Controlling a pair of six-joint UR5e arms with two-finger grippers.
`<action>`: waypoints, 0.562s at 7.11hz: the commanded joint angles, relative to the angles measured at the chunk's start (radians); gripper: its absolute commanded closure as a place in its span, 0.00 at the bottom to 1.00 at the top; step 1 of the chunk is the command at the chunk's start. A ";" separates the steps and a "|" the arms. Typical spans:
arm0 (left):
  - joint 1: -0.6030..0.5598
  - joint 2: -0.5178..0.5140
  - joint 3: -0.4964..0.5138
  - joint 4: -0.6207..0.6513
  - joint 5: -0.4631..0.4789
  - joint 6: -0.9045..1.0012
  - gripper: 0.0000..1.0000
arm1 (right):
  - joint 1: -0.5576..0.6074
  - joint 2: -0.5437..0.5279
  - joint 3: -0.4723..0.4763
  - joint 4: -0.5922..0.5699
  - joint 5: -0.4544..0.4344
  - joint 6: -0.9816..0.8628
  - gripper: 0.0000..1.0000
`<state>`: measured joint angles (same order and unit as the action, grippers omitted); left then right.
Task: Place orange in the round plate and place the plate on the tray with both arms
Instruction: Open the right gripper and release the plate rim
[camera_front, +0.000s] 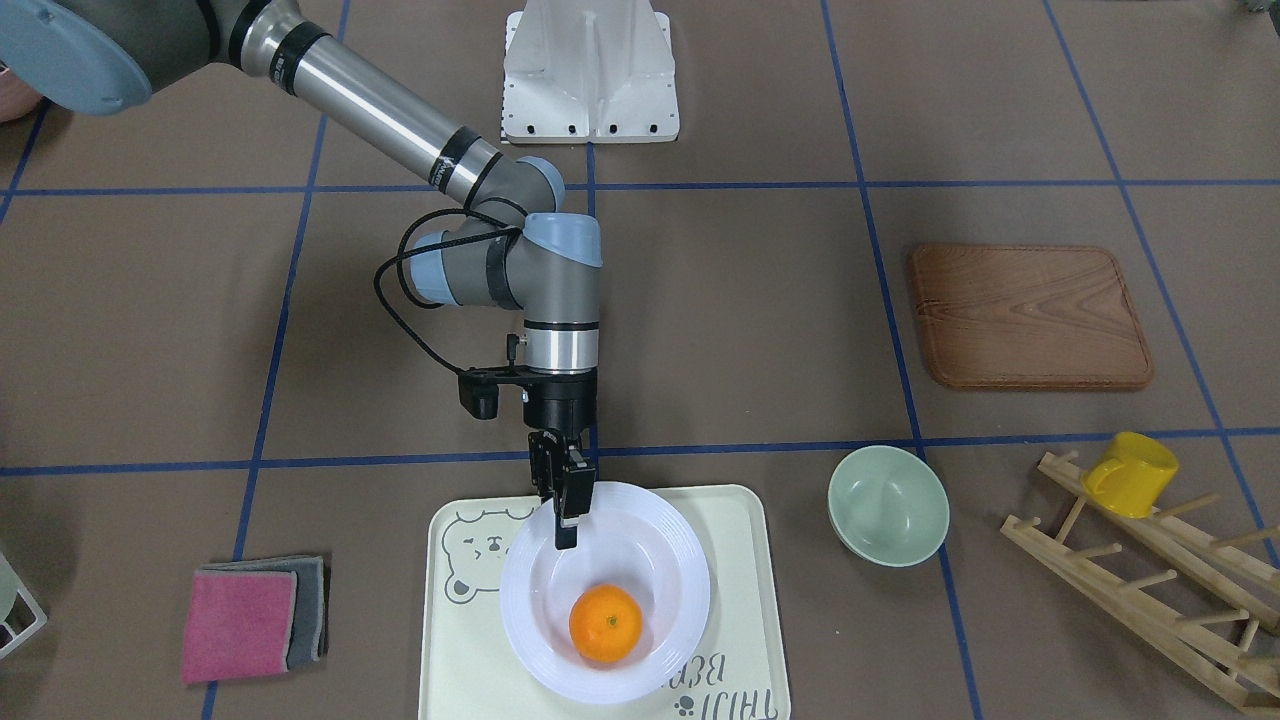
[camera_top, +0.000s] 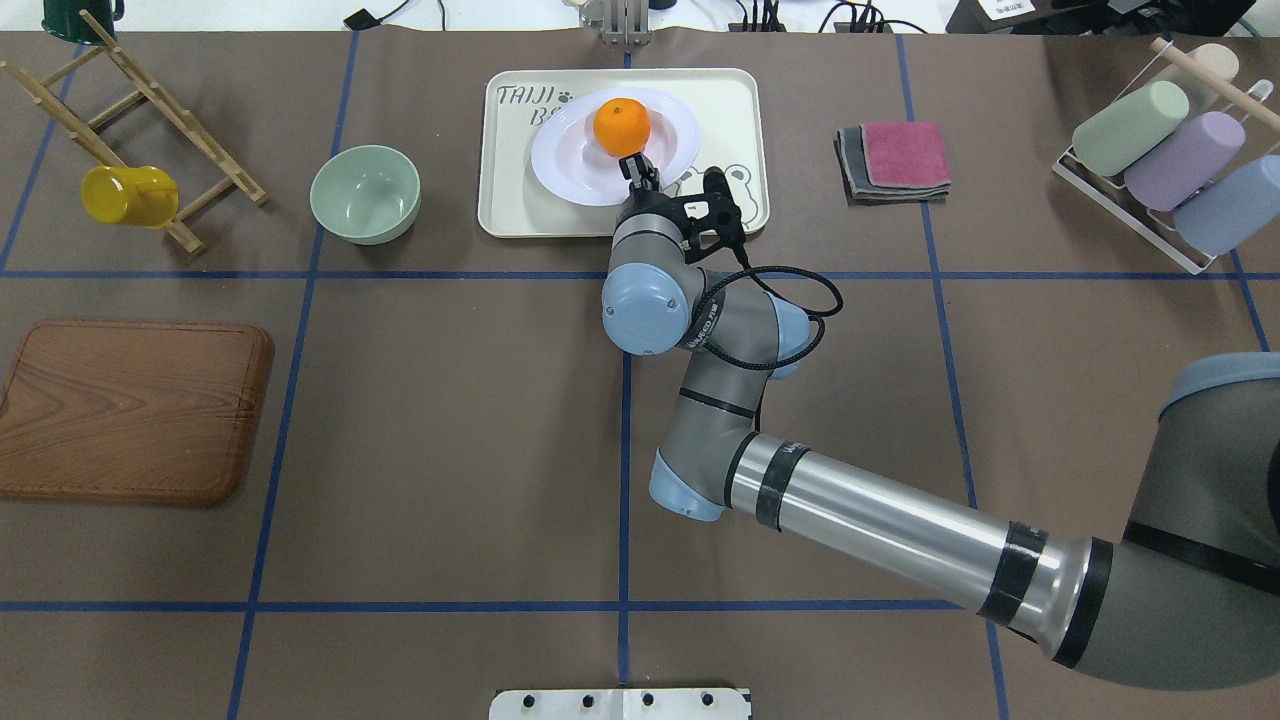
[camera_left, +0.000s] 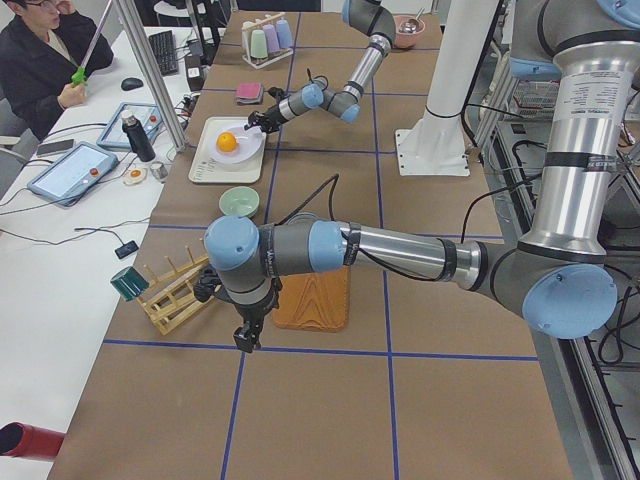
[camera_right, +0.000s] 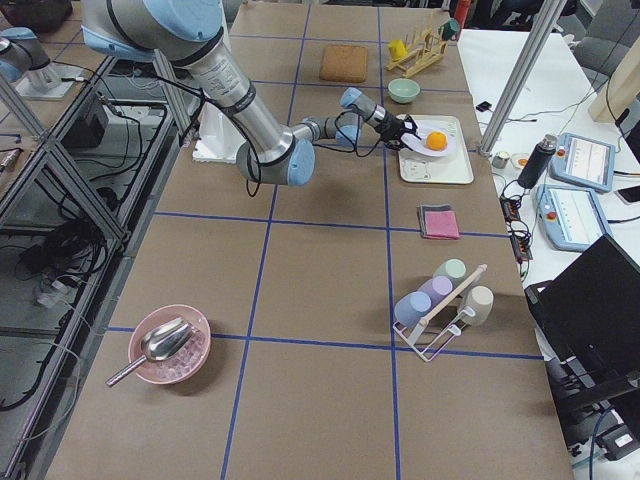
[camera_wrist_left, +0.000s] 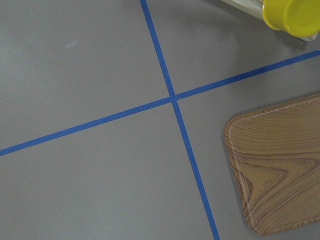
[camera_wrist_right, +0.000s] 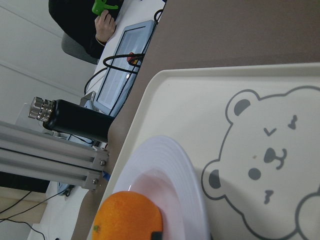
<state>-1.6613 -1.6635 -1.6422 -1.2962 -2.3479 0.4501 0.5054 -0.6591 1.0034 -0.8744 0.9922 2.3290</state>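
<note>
Left gripper (camera_left: 243, 338): hangs over bare table just beside the board (camera_left: 312, 298); whether its jaws are apart or together cannot be told.
Tray (camera_top: 510, 190): far middle of the table, between the bowl (camera_top: 365, 193) and the cloths (camera_top: 895, 160).
Plate (camera_top: 565, 160): over the tray's middle.
Orange (camera_top: 621, 126): in the plate's well.
Right gripper (camera_front: 563, 520): jaws pinched on the plate's near rim, robot side.

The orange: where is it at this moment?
In the front-facing view the orange sits low in the middle, inside the white plate on the cream tray; the green bowl stands beside the tray, on the view's right.
</note>
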 joint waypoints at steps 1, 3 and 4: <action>0.000 0.034 -0.007 -0.015 -0.001 0.005 0.02 | 0.005 -0.196 0.313 -0.027 0.177 -0.311 0.00; 0.000 0.099 -0.007 -0.133 -0.001 0.001 0.02 | 0.102 -0.234 0.443 -0.201 0.419 -0.556 0.00; 0.000 0.120 -0.011 -0.177 -0.001 0.001 0.02 | 0.154 -0.290 0.560 -0.319 0.550 -0.720 0.00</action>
<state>-1.6613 -1.5738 -1.6500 -1.4112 -2.3485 0.4520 0.5977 -0.8956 1.4412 -1.0637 1.3874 1.7858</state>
